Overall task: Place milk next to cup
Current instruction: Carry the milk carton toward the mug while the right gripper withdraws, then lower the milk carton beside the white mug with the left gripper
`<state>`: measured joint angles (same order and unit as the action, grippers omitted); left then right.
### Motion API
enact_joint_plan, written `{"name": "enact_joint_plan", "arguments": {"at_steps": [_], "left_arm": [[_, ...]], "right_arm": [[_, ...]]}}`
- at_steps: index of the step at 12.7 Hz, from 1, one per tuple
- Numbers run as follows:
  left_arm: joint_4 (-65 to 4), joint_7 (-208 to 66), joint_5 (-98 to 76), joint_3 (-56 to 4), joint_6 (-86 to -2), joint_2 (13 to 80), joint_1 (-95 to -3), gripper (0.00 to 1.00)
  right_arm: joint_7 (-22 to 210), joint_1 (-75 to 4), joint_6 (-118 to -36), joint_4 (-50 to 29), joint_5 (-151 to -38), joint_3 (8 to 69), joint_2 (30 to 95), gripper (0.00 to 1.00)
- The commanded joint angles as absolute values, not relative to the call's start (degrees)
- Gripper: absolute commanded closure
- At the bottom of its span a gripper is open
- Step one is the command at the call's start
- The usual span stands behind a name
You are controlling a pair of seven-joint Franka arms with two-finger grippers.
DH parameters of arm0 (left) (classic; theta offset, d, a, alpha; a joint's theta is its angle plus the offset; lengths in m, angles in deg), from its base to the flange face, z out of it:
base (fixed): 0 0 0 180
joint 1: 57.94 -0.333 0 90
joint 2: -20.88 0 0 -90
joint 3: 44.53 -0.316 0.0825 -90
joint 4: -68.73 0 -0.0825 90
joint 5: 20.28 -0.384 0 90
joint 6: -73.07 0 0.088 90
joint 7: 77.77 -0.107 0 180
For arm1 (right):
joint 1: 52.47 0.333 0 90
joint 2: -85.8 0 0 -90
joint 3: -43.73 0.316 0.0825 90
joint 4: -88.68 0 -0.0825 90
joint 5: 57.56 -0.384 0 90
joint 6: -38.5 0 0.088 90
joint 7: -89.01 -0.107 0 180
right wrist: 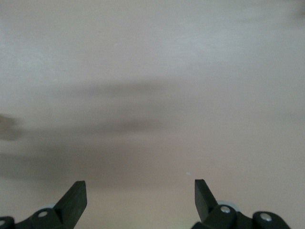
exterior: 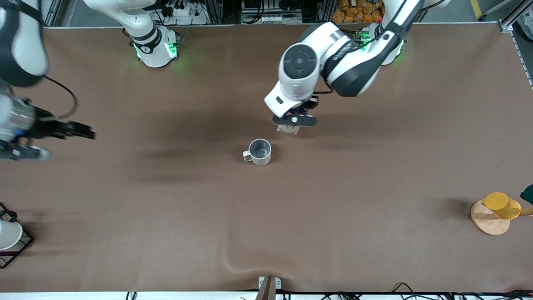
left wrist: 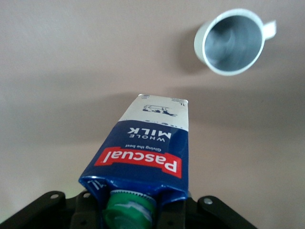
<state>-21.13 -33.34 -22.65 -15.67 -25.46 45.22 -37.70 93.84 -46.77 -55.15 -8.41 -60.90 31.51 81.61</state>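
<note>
My left gripper (exterior: 294, 121) is shut on the milk (exterior: 289, 129), a dark-blue carton with a green cap, a red label band and a white lower part. In the left wrist view the milk (left wrist: 143, 152) hangs base down from the gripper (left wrist: 131, 210) over bare table. I cannot tell whether its base touches the table. The cup (exterior: 260, 152), a beige-grey mug with a dark inside and a small handle, stands upright and empty mid-table, a short gap from the milk; it also shows in the left wrist view (left wrist: 231, 43). My right gripper (exterior: 83, 131) is open and empty over bare table at the right arm's end (right wrist: 140, 188).
A yellow cup (exterior: 501, 205) sits on a round wooden disc (exterior: 487, 223) at the left arm's end, with a dark green thing (exterior: 528, 193) beside it. A white cup (exterior: 8, 235) sits in a black wire rack (exterior: 25, 243) at the right arm's end.
</note>
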Motion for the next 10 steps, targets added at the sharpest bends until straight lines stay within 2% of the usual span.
{"name": "enact_joint_plan", "arguments": {"at_steps": [1, 5, 7, 10], "left_arm": [[-19.25, -31.72, -22.48, -15.87, -24.58, 49.44, -36.25, 0.64], [-18.02, -29.08, -22.74, -16.31, -30.27, 52.08, -31.06, 0.64], [-13.13, -28.47, -22.74, -18.23, -30.65, 55.49, -29.13, 0.64], [-10.21, -27.67, -22.39, -23.68, -29.85, 57.18, -24.65, 0.64]], "right_arm": [[94.11, -47.64, -54.67, -11.26, -55.37, 33.01, 87.55, 0.0], [94.11, -47.99, -48.35, -8.02, -55.8, 32.23, 88.35, 0.0], [94.19, -49.91, -48.16, -7.74, -56.06, 33.09, 88.17, 0.0], [94.98, -56.84, -49.38, -6.34, -56.07, 41.76, 88.0, 0.0]]}}
